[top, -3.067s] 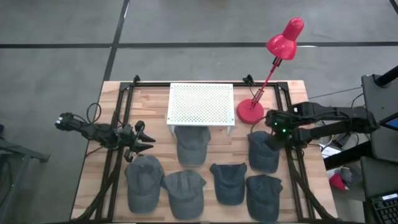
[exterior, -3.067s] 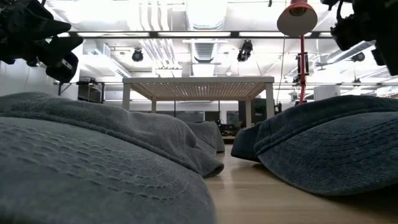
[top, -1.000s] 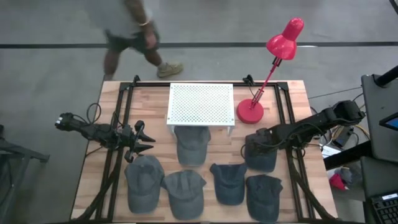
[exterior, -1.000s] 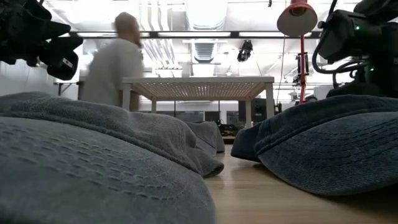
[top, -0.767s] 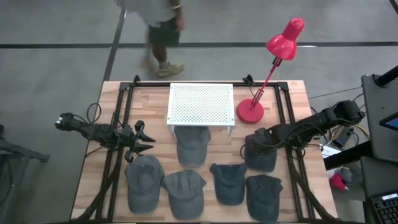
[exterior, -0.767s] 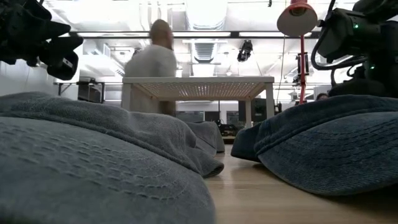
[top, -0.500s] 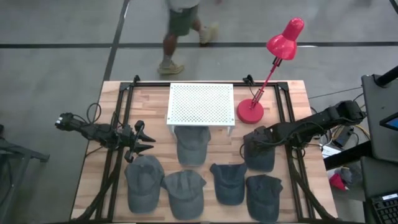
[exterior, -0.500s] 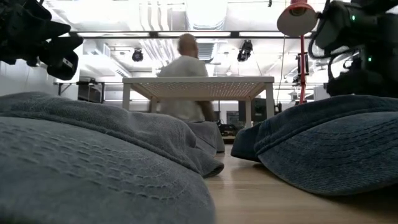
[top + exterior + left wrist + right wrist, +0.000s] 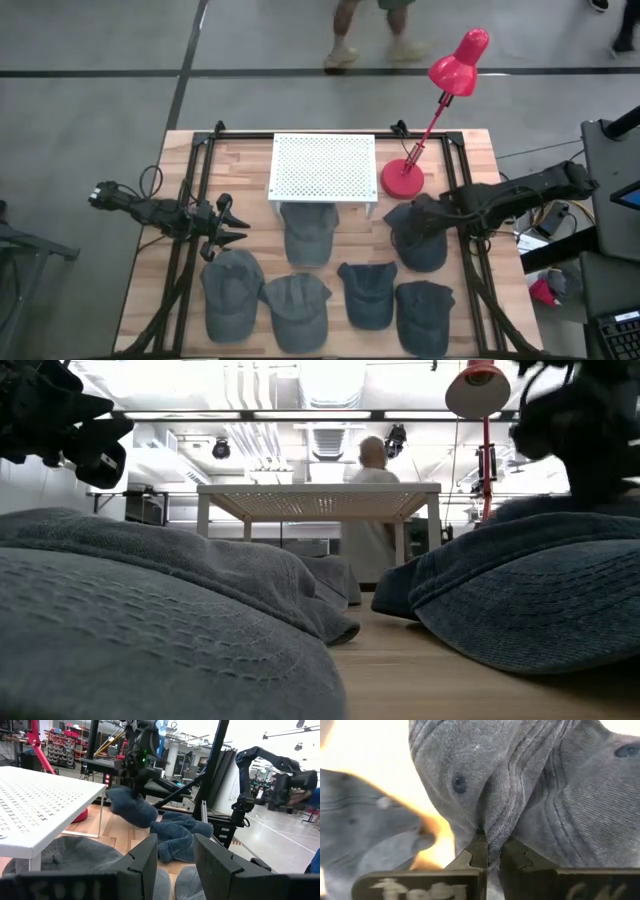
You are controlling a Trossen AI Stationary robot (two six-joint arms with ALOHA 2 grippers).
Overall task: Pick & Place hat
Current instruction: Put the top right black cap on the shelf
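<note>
The right hand [image 9: 424, 213] is clamped on a fold of the gray hat [image 9: 420, 238], holding it near the red lamp [image 9: 438, 98]. The left hand [image 9: 232, 232] waits with fingers apart over the desk's [image 9: 240, 160] left side.

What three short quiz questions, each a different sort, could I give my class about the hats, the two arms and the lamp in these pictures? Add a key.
1. True or false: the right gripper is shut on a fold of a grey hat.
2. Multiple choice: the red lamp has its base beside which thing? A) the white perforated stand B) the left gripper C) the table's front edge
3. Fill in: the left gripper hangs open and holds ____.

Key: 1 true; 2 A; 3 nothing
</note>
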